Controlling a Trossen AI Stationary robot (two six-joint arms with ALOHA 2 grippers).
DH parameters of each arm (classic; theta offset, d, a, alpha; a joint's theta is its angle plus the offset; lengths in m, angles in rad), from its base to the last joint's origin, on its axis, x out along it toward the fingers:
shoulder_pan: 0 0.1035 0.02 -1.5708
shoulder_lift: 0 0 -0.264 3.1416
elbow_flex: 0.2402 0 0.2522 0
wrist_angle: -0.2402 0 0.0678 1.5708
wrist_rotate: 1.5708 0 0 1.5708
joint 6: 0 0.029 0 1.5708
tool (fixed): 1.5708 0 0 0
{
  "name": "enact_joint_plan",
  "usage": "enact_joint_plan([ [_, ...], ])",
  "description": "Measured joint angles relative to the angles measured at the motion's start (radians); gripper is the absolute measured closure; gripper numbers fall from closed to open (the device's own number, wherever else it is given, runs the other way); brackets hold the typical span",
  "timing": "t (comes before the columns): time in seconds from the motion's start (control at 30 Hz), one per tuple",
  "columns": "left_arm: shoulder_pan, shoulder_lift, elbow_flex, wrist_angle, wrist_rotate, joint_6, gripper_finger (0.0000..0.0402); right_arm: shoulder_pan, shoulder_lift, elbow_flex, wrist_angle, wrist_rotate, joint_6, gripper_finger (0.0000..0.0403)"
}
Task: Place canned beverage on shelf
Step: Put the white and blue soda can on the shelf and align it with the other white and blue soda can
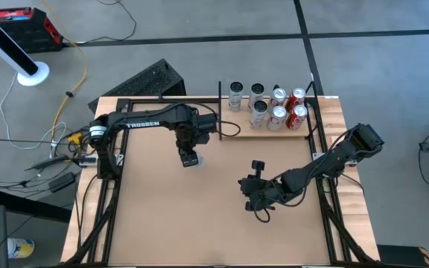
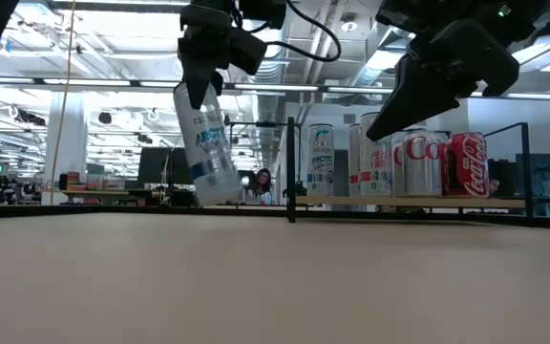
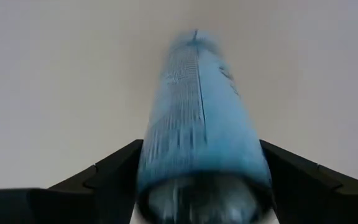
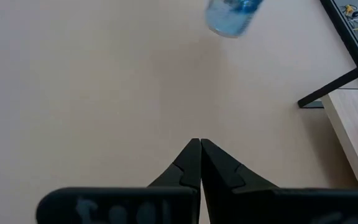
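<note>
A tall slim white-and-blue can (image 2: 206, 143), the canned beverage, hangs tilted under my left gripper (image 2: 200, 96) near the table's middle, left of the shelf. From above, the can (image 1: 194, 160) shows just right of the left gripper's fingers. The can (image 3: 201, 124) looks blurred in the left wrist view. The pale wooden shelf (image 1: 238, 120) with thin black uprights stands at the far right and carries several silver and red cans (image 2: 390, 162). My right gripper (image 1: 250, 201) waits shut over the table's right half, holding nothing; its closed fingertips (image 4: 199, 144) point toward the can (image 4: 232, 15). My left gripper has the can's upper end (image 3: 166, 186) between its two fingers (image 3: 114, 171), one on each side, coming from above and pointing down. The can hangs below them, clear of the table. It is tilted, its lower end (image 2: 220, 196) swung toward the table's right.
Black frame rails (image 1: 322, 149) run along the table's sides. The shelf's black upright (image 2: 290, 167) stands just right of the hanging can. Bare brown tabletop (image 1: 199, 223) fills the near half. A person (image 2: 261, 182) shows far off in the room behind.
</note>
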Motion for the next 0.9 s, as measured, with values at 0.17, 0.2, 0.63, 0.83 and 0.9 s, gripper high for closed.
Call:
enact_joint_plan([
  [0.17, -0.004, 0.0, 0.0, 0.004, 0.002, -0.002, 0.0115, 0.0, 0.0, 0.0, 0.0, 0.0, -0.001, 0.0372],
  [0.2, -0.004, 0.0, 0.0, 0.004, 0.001, -0.002, 0.0115, 0.0, 0.0, 0.0, 0.0, 0.0, -0.001, 0.0372],
  [0.63, -0.004, 0.0, 0.0, 0.002, -0.009, -0.018, 0.0112, 0.0, 0.0, 0.0, 0.0, 0.0, -0.001, 0.0372],
  [0.83, -0.003, 0.0, -0.001, -0.012, -0.02, 0.009, 0.0111, 0.0, 0.0, 0.0, 0.0, 0.0, -0.001, 0.0372],
  [0.9, -0.003, 0.0, -0.001, -0.051, -0.045, 0.014, 0.0111, 0.0, 0.0, 0.0, 0.001, 0.0, -0.001, 0.0372],
])
